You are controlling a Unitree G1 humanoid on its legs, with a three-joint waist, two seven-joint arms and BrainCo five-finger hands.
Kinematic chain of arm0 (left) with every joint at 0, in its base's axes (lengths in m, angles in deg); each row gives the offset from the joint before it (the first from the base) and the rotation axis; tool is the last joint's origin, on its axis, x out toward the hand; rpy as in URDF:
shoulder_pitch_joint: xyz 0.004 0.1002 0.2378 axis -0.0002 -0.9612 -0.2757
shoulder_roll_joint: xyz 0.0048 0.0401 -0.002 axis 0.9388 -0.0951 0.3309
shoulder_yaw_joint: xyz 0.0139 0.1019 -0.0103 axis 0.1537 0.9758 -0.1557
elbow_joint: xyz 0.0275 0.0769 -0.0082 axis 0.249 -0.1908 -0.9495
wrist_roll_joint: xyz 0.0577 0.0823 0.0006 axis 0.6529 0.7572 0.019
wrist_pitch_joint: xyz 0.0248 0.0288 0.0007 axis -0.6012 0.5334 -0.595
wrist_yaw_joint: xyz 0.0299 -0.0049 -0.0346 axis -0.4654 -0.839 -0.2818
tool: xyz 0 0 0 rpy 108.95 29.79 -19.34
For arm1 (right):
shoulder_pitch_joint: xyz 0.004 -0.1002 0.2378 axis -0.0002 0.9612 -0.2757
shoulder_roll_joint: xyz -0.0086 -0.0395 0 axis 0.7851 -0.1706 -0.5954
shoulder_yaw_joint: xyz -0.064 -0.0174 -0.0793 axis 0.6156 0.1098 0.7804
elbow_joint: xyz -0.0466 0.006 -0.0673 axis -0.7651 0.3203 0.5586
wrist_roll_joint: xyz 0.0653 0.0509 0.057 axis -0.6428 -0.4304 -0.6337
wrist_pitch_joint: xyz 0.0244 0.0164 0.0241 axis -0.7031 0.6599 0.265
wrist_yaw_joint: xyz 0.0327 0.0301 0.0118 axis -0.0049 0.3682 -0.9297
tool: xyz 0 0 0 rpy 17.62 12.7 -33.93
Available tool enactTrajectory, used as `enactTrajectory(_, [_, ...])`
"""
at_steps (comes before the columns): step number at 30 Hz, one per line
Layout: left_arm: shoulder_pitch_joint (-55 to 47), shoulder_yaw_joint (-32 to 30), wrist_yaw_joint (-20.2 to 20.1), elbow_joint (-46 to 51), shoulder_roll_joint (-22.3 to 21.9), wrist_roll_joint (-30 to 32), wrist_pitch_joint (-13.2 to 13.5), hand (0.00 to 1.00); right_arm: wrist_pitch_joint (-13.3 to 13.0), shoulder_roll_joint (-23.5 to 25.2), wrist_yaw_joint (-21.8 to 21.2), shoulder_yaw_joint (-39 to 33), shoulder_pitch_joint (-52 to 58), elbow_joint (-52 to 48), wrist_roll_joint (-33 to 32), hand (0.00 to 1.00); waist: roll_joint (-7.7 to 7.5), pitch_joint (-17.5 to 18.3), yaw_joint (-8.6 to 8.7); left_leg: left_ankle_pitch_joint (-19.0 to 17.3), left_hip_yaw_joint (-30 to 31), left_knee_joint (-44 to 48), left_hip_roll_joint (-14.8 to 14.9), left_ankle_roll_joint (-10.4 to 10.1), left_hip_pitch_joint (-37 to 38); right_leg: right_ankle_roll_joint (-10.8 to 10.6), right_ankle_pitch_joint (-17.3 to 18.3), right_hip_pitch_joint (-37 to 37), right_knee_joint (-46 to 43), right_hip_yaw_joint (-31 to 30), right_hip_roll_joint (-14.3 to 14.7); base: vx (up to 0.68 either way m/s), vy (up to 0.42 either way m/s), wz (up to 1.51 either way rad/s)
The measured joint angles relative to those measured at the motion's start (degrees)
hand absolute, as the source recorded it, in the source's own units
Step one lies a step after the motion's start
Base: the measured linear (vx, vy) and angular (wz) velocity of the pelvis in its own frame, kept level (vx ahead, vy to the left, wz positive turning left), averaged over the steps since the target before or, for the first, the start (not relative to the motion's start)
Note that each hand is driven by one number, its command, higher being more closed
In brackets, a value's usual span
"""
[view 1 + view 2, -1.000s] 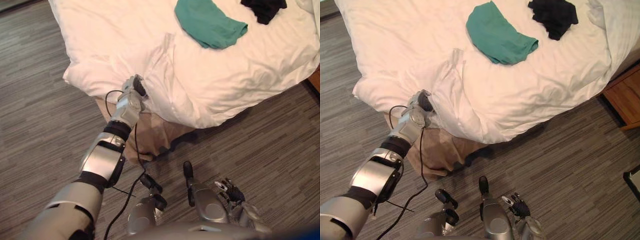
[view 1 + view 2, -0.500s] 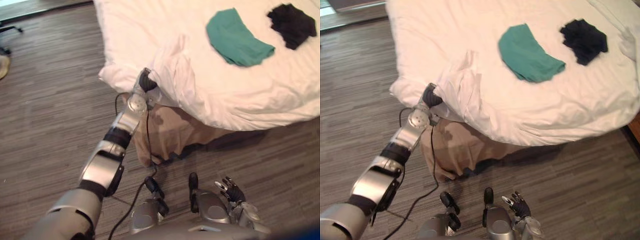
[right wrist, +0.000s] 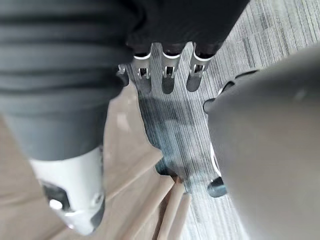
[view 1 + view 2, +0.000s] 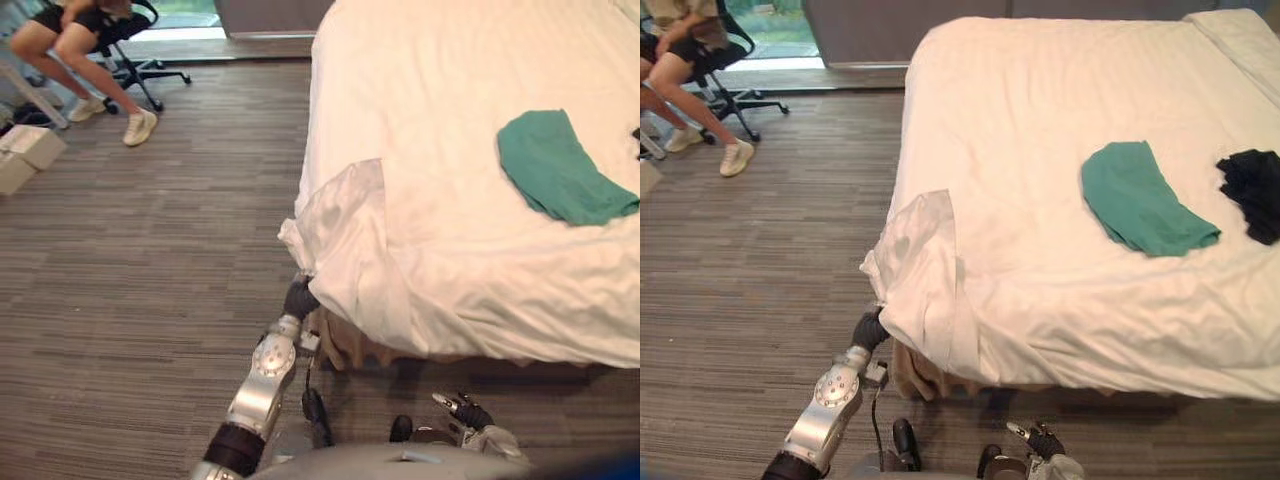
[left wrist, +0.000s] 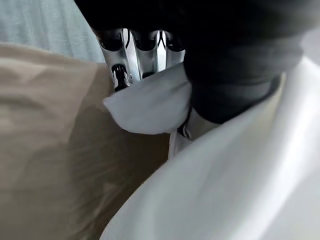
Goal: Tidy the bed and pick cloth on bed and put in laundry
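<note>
Green cloth (image 4: 1145, 210), white duvet (image 4: 1040, 140)

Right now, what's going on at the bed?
The left hand has pinched a corner of the white duvet at the near corner of the bed. The right hand hangs open low over the floor, holding nothing. The green cloth and black cloth lie on the duvet, not yet picked up. A person sits on a chair across the room.
</note>
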State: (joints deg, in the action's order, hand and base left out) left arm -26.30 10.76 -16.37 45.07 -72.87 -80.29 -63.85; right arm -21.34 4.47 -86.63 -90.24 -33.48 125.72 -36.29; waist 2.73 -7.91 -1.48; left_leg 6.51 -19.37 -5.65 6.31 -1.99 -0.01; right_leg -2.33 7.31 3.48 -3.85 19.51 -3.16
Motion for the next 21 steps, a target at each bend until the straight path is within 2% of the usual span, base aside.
enactTrajectory(3, [-2.44,-1.69,1.51,-3.32,-1.98,-6.61,-0.34,0.00,1.00,0.18,-0.70,-1.28,-0.72,1.42,2.51,0.00,0.01,0.16,-1.21,0.05,2.26,-0.04,0.17,-0.08,1.71,-0.53,0.33,1.98,0.04,0.29,0.15,0.10,-0.068,0.04])
enactTrajectory(6, [-3.25,-4.84,5.38,-9.97,-4.44,-11.20,-0.12,0.00,1.72,0.34,-0.75,-1.66,-1.43,2.52,2.53,0.00,0.03,0.18,-1.31,0.37,4.56,-0.15,0.34,-0.56,2.06,-0.80,0.50,3.22,0.17,1.70,0.11,0.05,-0.027,0.25])
enactTrajectory(8, [-4.30,-13.15,10.70,-18.06,-5.79,-18.19,1.71,0.00,2.20,0.79,-0.80,-1.84,-2.15,3.47,3.77,0.00,-0.01,0.19,-1.77,0.37,4.77,-0.13,0.60,-0.57,2.24,-0.81,0.53,3.73,0.35,2.04,0.40,0.02,-0.022,0.13])
enactTrajectory(10, [-4.80,-20.22,13.71,-23.69,-5.70,-22.78,2.89,0.00,2.89,1.19,-0.78,-2.98,-1.93,3.82,4.49,0.00,-0.06,0.16,-2.71,0.27,5.06,-0.14,0.53,-0.72,3.15,-0.81,0.55,5.12,0.88,2.68,0.40,0.00,-0.019,0.12])
enactTrajectory(13, [-6.66,-29.23,16.36,-30.01,-5.60,-30.61,5.17,0.00,3.50,1.52,-0.73,-4.32,-1.65,4.45,4.89,0.00,-0.26,0.97,-2.84,-0.53,6.55,-0.27,0.15,-1.81,3.19,-0.83,1.36,6.17,1.41,4.97,0.25,-0.06,0.018,0.35])
enactTrajectory(17, [-7.95,-39.79,19.05,-39.56,-6.91,-36.26,4.79,0.00,3.81,2.50,-0.62,-6.24,-1.59,4.82,6.45,0.00,-1.02,1.34,-3.55,-0.93,7.45,-0.30,-0.74,-2.23,3.16,-0.48,2.31,7.10,1.86,6.18,-0.42,-0.10,0.054,0.24])
enactTrajectory(20, [-9.93,-49.95,21.33,-45.08,-8.83,-45.31,4.89,0.00,4.30,3.12,-0.58,-8.59,-1.56,6.49,7.20,0.00,-1.69,2.46,-4.31,-1.30,7.50,-0.32,-1.34,-1.65,3.16,-0.27,2.62,7.15,1.90,6.27,-1.19,-0.08,0.052,0.04])
enactTrajectory(21, [-10.33,-51.03,21.29,-45.66,-9.06,-46.84,5.25,0.00,4.34,3.12,-0.58,-8.69,-1.58,6.75,7.38,0.00,-1.83,2.65,-4.32,-1.40,7.52,-0.32,-1.41,-1.69,3.17,-0.28,2.63,7.19,1.90,6.33,-1.31,-0.04,0.037,0.05])
